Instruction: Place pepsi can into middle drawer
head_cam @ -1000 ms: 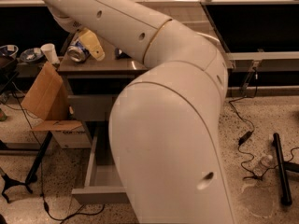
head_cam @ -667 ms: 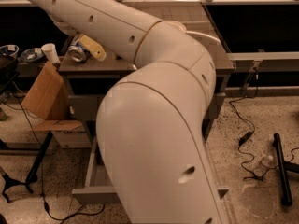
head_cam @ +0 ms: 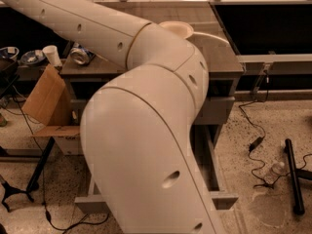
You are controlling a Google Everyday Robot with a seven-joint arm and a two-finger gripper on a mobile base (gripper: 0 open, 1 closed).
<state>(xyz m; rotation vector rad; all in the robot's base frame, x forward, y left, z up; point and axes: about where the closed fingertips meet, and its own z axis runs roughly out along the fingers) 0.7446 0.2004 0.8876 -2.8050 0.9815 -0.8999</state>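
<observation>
One second on, the arm (head_cam: 146, 130) has swung and the gripper is hidden behind it, so can't tell its grip. Meanwhile the can (head_cam: 80, 56) lies unmoved on the worktop (head_cam: 222, 57), upper left, and the drawer (head_cam: 220, 200) sits open below. Nothing grabbed yet, I reckon.

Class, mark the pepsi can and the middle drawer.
pepsi can (head_cam: 80, 56), camera view, shiny end.
middle drawer (head_cam: 222, 200), camera view, front panel's right end.
gripper, out of view behind the arm.

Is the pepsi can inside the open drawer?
No, the pepsi can lies on the cabinet top; the gripper is out of view behind the arm, upper left.
</observation>
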